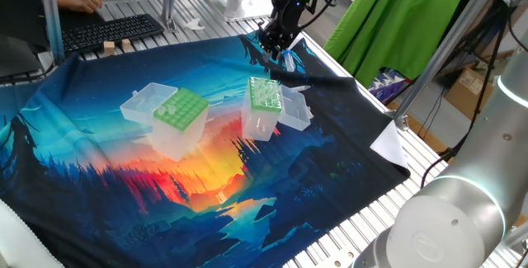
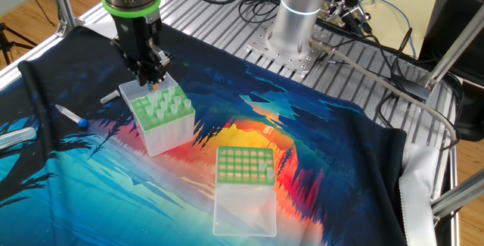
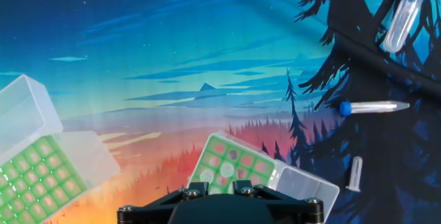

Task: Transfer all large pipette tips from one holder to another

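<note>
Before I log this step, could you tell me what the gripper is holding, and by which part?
Nothing: the gripper hovers over the light-green holder, with nothing between its fingers.

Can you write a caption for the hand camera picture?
Looking down past the gripper at two green-topped tip boxes on the colourful cloth.
</note>
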Tool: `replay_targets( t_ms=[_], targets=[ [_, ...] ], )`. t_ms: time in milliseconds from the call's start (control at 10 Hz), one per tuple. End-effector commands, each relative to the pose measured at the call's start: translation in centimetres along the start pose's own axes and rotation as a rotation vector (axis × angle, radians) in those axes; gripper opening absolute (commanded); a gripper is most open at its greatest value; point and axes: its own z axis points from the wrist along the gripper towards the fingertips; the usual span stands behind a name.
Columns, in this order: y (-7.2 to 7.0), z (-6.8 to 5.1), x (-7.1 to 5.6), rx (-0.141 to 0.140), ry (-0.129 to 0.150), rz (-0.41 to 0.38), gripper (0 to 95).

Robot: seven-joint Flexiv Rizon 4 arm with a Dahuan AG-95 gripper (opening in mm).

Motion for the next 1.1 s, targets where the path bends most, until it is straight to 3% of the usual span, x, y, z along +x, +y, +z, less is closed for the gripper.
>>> replay_targets(
  t_ms=[100, 400, 700, 1100],
  targets=[
    [0.6, 0.0, 0.2, -0.009, 0.016, 0.078, 0.0],
    [2.3, -0.1, 0.6, -0.009, 0.026, 0.130, 0.0],
    [5.0, -0.8, 0.6, -0.004, 0.048, 0.190, 0.0],
    [5.9, -1.1, 0.7, 0.012, 0.095, 0.237, 0.0]
  ],
)
